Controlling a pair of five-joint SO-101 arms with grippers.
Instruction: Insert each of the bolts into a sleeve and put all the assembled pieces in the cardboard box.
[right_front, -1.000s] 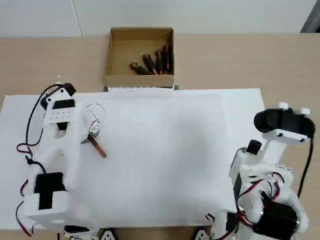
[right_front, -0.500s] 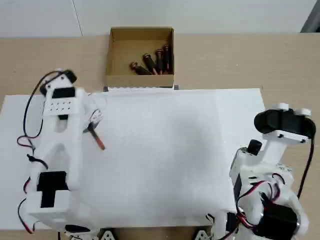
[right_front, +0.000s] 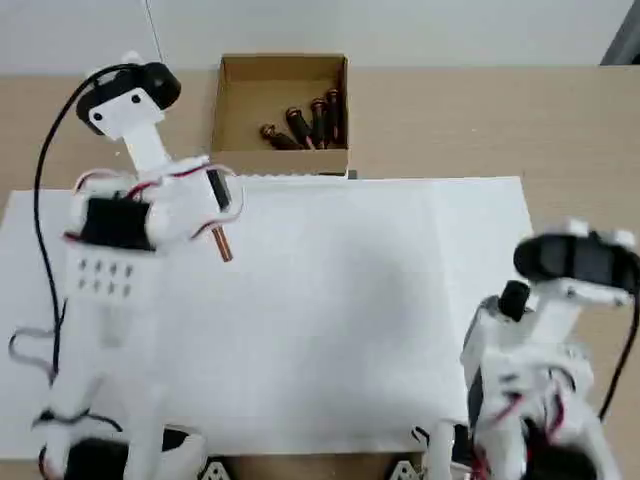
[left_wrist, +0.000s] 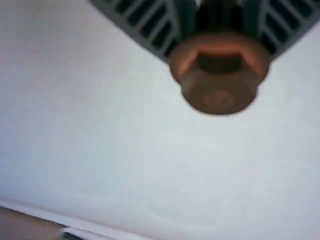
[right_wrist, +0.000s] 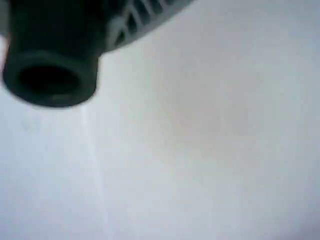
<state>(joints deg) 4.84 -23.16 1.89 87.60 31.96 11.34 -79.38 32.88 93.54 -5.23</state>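
Above the far-left part of the white sheet (right_front: 350, 320), my left pincer (right_front: 212, 222) is clamped on the bolt (right_front: 222, 245), whose copper head fills the left wrist view. A second ago that bolt lay low against the sheet under my arm; since then I have lifted it clear and swung it up and toward the cardboard box (right_front: 283, 62), so it now hangs free, slanting down out of the jaws. My right pincer (right_wrist: 65, 20) appears closed on a black sleeve (right_wrist: 50, 70), its open bore facing the camera above the sheet; that arm has barely shifted at the near-right corner.

I judge the pick is done and the mating comes next: bolt and sleeve are well apart, with the whole breadth of the sheet between them. Four assembled pieces (right_front: 305, 125) already lie in the right half of the box.

For room, the middle of the sheet is bare, so both arms can meet there without obstruction. The box's near wall stands just beyond my left pincer, at the sheet's far edge; I should keep the bolt's tip away from that rim while turning. The table (right_front: 450, 120) right of the box is open too.
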